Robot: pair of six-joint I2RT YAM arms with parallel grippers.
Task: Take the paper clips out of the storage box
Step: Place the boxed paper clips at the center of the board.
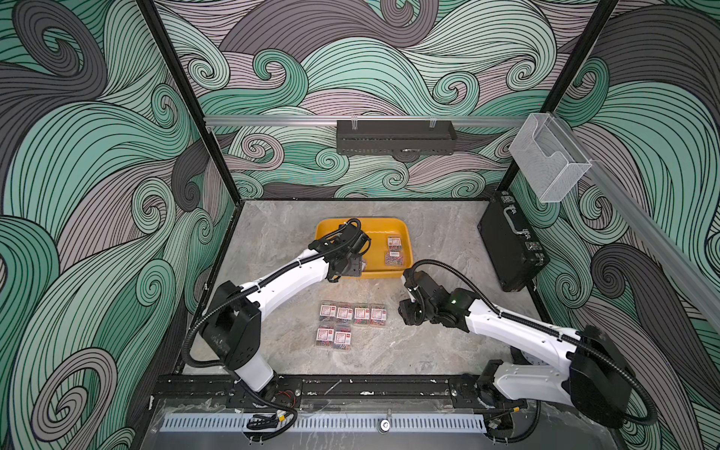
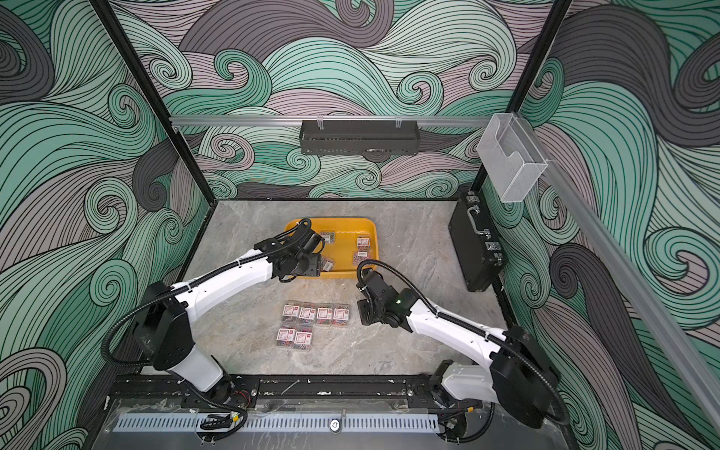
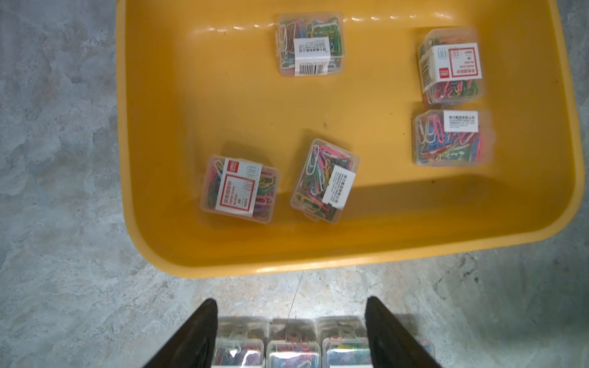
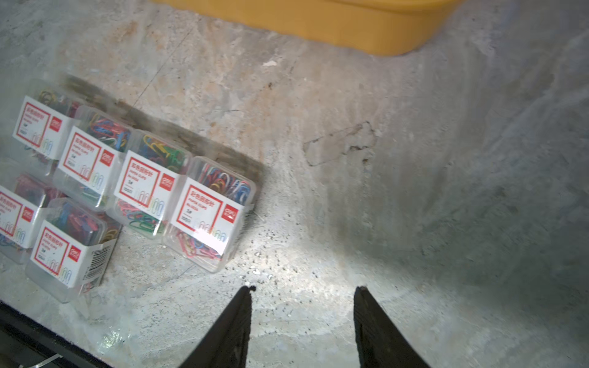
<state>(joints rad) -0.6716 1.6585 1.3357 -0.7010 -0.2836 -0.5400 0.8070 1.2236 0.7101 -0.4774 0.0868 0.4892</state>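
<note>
The yellow storage box point(image 1: 389, 223) point(image 3: 223, 105) sits at the back middle of the table. Several clear boxes of paper clips point(image 3: 240, 189) lie inside it; two point(image 1: 394, 249) show near its right wall in both top views. Several more paper clip boxes point(image 1: 352, 315) point(image 4: 204, 210) stand in two rows on the table in front. My left gripper point(image 1: 352, 267) point(image 3: 291, 300) hangs over the storage box's front left part, open and empty. My right gripper point(image 1: 409, 311) point(image 4: 305, 288) is open over bare table, just right of the rows.
A black briefcase point(image 1: 510, 249) stands against the right wall. A clear bin point(image 1: 545, 159) hangs on the right rail and a black shelf point(image 1: 395, 136) on the back wall. The black mounting rail point(image 1: 350, 387) runs along the table's front edge.
</note>
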